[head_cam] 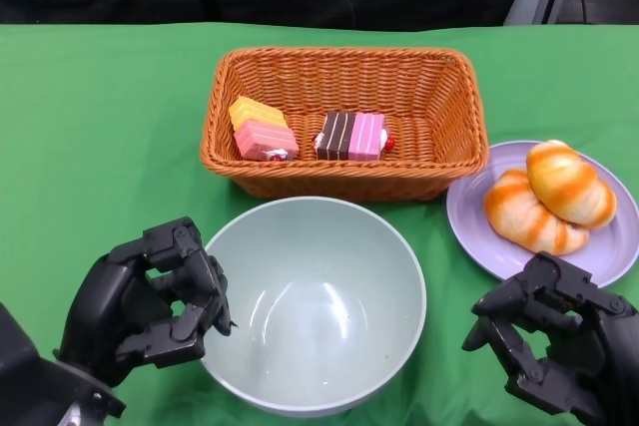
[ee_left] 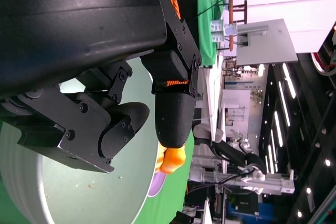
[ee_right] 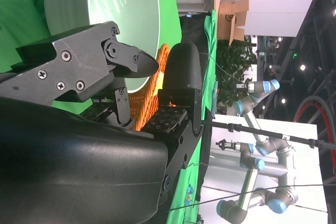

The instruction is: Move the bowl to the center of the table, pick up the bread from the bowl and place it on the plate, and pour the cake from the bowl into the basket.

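Since the pale green bowl (head_cam: pixel 315 306) sits empty at the lower centre of the frame, the likeliest slip is either hand bumping its smooth, rounded rim and sliding it on the green counter (head_cam: pixel 100 117). The left hand (head_cam: pixel 150 301), just beside that rim, and the right hand (head_cam: pixel 559 346), near the lilac plate (head_cam: pixel 469 216), both have fingers curled on nothing. Glossy croissants (head_cam: pixel 549 197) rest on the plate; blocky cake slices (head_cam: pixel 305 135) lie in the woven wicker basket (head_cam: pixel 449 137).
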You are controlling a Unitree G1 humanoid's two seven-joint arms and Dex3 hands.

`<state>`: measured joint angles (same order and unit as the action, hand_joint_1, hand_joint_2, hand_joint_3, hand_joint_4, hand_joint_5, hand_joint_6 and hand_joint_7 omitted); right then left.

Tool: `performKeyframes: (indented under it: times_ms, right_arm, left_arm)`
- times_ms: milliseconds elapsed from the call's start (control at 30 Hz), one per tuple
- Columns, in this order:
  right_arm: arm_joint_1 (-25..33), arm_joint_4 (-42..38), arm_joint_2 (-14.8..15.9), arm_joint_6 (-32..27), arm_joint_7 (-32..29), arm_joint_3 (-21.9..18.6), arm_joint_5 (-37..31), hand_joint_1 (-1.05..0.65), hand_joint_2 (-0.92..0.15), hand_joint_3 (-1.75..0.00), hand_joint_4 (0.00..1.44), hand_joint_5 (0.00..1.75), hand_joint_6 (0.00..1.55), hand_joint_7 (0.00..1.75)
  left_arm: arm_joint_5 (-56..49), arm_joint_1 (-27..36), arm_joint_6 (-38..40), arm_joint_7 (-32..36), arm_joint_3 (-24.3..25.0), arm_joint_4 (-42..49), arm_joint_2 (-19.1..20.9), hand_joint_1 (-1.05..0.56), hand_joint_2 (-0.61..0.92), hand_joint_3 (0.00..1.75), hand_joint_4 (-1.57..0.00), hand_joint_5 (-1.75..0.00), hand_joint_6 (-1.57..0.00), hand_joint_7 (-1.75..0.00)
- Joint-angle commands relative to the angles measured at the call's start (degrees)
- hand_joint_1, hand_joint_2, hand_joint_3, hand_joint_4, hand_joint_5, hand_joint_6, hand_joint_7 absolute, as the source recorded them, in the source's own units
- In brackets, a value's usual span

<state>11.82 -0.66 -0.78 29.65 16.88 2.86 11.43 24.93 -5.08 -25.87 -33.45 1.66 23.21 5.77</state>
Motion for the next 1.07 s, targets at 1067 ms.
performKeyframes:
  times_ms: [1067]
  right_arm:
    - [-0.9,-1.0,1.1,0.4,0.1,-1.3,-0.6,-0.03,-0.65,-0.86,0.74,1.42,0.72,1.16]
  left_arm:
    - [-4.4,-1.2,-1.0,-1.0,3.6,1.5,-2.0,0.02,0.57,1.08,-0.83,-1.71,-0.8,-1.49]
